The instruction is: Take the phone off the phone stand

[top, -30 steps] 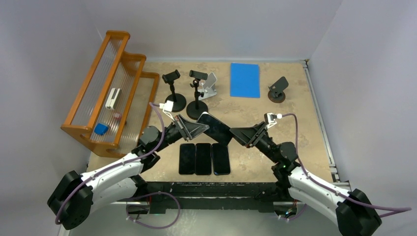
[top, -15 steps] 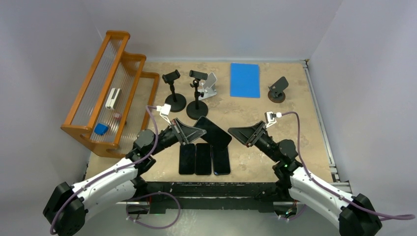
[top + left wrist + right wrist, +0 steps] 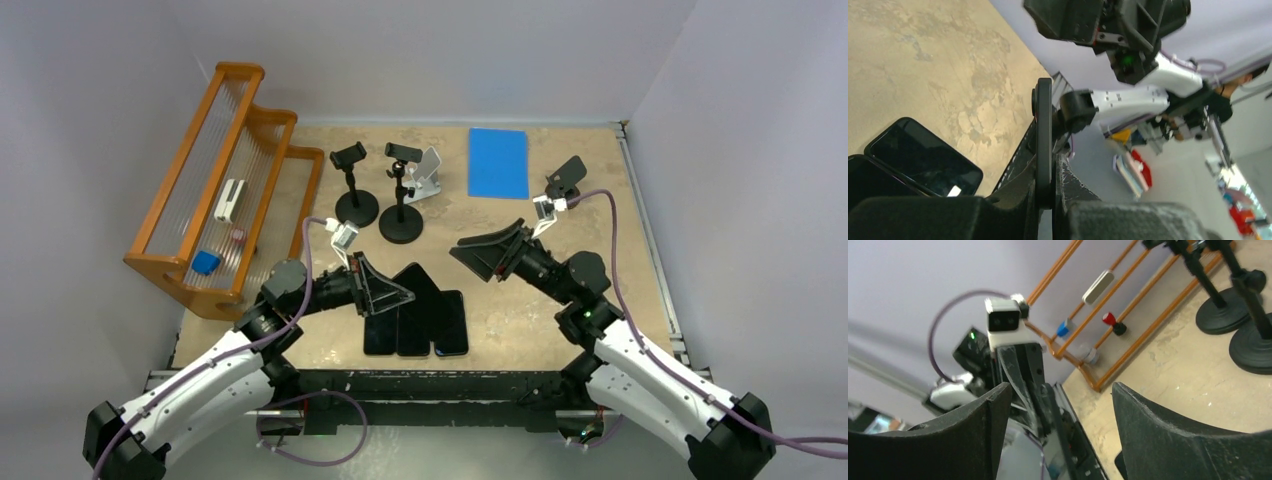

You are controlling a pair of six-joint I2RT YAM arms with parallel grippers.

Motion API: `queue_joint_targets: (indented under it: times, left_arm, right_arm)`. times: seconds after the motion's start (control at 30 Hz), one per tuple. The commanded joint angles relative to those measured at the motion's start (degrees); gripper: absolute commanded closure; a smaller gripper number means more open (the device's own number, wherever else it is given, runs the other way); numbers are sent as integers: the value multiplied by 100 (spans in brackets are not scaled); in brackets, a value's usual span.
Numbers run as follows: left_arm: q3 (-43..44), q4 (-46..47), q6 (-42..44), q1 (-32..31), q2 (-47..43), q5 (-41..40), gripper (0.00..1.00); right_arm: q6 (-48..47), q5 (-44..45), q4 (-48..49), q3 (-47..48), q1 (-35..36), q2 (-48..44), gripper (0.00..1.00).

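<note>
**Phone held in the left gripper, high over the row of phones**

Phone first: the black flat phone (image 3: 425, 285) is in the left gripper (image 3: 400, 293), whose two fingers are squeezed tight on its sides. In the left wrist view the phone (image 3: 1043, 145) stands on its thin edge between the fingers. From above it hangs at a slant over a row of three black phones (image 3: 415, 335) lying flat near the close edge of the sandy brown table (image 3: 600, 250). It does not touch them.

The right gripper (image 3: 465, 250) is up in the air to the right, its fingers wide apart with nothing between them.

The two black pole stands with round feet (image 3: 400, 225) are farther back, well apart from the held phone. A silver folding stand (image 3: 428, 175) is just beside them. A tall orange wooden rack (image 3: 225, 190) stands on the left side.
</note>
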Motion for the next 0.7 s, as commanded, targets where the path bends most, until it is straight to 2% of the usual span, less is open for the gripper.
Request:
queue_joint_targets:
  times: [0.0, 0.17, 0.37, 0.53, 0.67]
  left_arm:
    - [1022, -726, 1024, 4, 14, 1160, 100]
    - [1631, -1537, 1702, 11, 150, 1840, 100]
    - [1907, -2115, 2255, 12, 405, 2366, 100]
    - [1916, -2115, 2409, 21, 564, 2485, 100]
    - [1972, -2019, 2429, 21, 662, 2544, 100]
  right_arm:
    - [-914, -1303, 127, 242, 26, 195, 25]
    - [-880, -1741, 688, -90, 26, -163, 25]
    - [-1151, -2944, 731, -28, 19, 135, 25]
    - [-914, -3645, 1376, -274, 26, 175, 29]
    - [-1013, -3752, 1260, -291, 28, 194, 30]
